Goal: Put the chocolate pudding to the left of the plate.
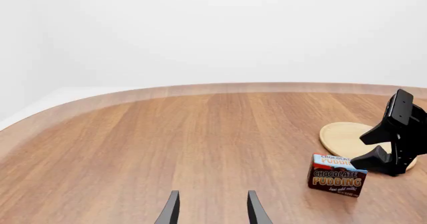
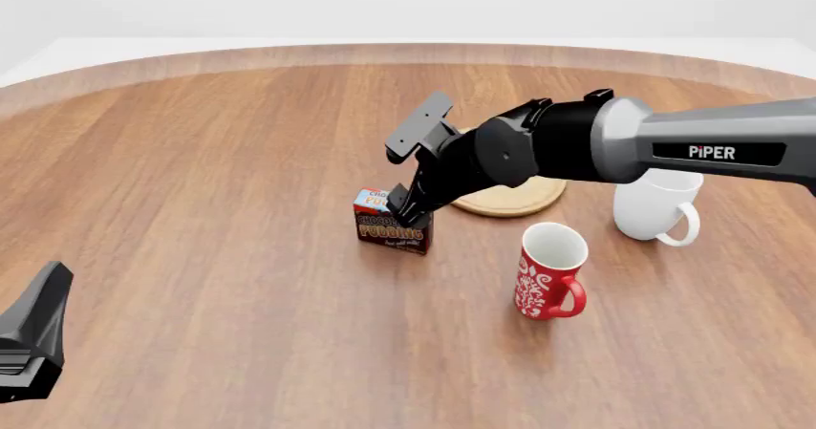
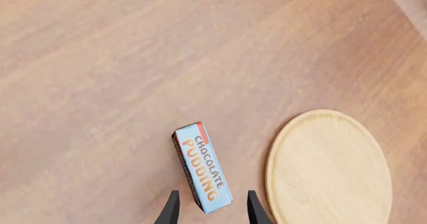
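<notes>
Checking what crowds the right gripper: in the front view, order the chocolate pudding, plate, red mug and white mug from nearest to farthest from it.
From the right gripper:
1. chocolate pudding, directly below
2. plate, just right
3. red mug, nearer the camera, right
4. white mug, far right

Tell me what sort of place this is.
Likely a simulated tabletop test scene, not a real room: a bare wooden table against a blank white backdrop, holding only a chocolate pudding, a plate and two mugs, white and red.
</notes>
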`<state>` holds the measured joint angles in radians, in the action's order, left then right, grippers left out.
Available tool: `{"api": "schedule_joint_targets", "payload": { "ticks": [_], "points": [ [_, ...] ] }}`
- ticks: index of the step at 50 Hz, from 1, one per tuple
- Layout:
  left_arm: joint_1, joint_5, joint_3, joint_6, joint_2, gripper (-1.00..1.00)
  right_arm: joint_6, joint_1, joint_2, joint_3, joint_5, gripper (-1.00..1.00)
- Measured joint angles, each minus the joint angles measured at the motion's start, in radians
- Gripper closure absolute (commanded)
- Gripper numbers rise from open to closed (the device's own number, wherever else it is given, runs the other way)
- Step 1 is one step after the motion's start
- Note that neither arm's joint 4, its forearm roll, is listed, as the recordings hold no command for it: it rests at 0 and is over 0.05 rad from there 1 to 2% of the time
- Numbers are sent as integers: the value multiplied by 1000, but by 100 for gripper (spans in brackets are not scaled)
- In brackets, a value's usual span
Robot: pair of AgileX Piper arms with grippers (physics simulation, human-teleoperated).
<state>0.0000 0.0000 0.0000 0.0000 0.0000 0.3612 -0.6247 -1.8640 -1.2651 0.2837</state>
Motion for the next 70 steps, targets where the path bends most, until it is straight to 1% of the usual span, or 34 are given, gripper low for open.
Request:
{"api": "schedule_joint_targets", "payload": {
  "ticks": [42, 70],
  "points": [
    [0, 0, 0, 0, 0, -100, -37, 14, -70, 28, -63, -100],
    [0, 0, 0, 0, 0, -100, -39, 27, -99, 29, -76, -100]
  ]
}}
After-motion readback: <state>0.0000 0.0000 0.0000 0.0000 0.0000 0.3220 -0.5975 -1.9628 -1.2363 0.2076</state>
